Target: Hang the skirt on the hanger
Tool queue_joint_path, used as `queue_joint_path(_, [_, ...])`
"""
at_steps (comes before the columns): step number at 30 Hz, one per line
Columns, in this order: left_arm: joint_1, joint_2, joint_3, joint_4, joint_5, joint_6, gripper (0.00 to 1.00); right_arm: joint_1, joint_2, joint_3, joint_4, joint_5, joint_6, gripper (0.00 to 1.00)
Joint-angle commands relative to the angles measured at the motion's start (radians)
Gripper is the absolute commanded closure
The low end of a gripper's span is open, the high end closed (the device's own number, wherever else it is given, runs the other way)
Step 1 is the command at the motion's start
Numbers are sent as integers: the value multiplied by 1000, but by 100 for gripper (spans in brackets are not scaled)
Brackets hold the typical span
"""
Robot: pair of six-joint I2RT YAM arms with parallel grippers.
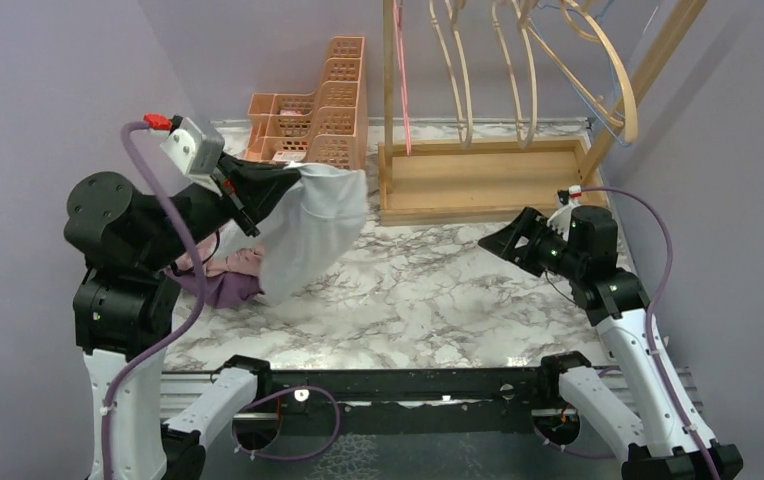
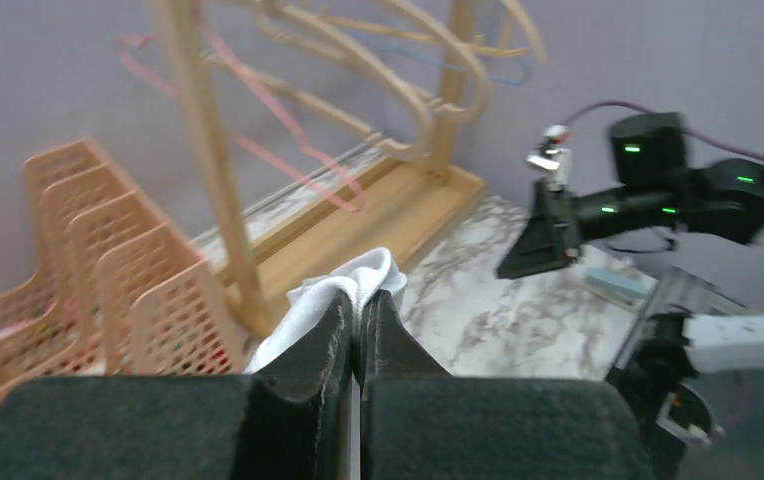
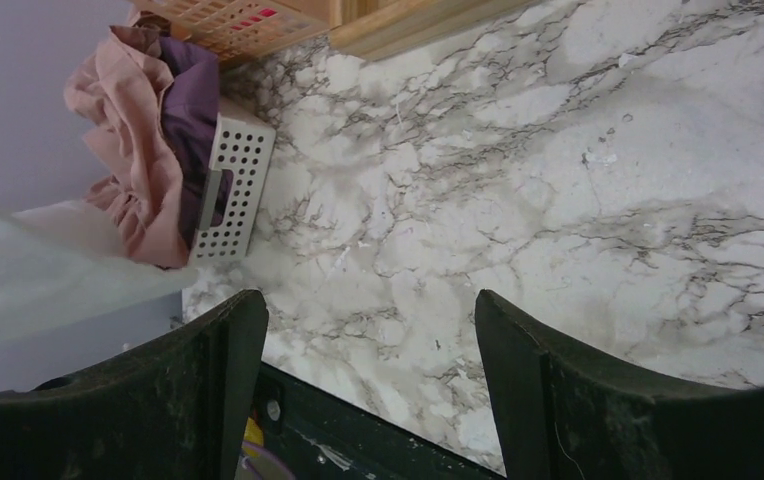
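Top external view: the left gripper [image 1: 278, 187] is clamping the white fabric skirt [image 1: 323, 225], holding it raised at left, likely for carrying toward the curved wooden hangers [image 1: 461, 80] at far centre; the right gripper [image 1: 503, 238] is waiting wide open.

Looking like a robotics lab cell: plain purple walls [image 1: 38, 80] are boxing in a marble-print table [image 1: 438, 290], wooden rack [image 1: 478, 185] is holding hangers [image 1: 465, 100], peach baskets [image 1: 328, 110] sitting just left of rack.
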Motion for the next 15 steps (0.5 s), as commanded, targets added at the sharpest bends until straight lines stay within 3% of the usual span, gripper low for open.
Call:
queue_joint_path(1, [-38, -42, -18, 258, 284, -102, 100, 5, 7, 46, 35, -74, -31, 18])
queue_joint_path(5, [-60, -68, -151, 359, 267, -199, 100, 5, -5, 43, 35, -93, -50, 9])
queue_joint_path(8, [-63, -87, -358, 389, 205, -307, 100, 5, -3, 24, 32, -123, -72, 7])
queue_joint_path(12, [-63, -102, -677, 361, 128, -434, 100, 5, 23, -17, -8, -145, -85, 7])
queue_joint_path(15, [-62, -132, -824, 279, -7, -482, 100, 4, 70, -53, -45, -161, -90, 9])
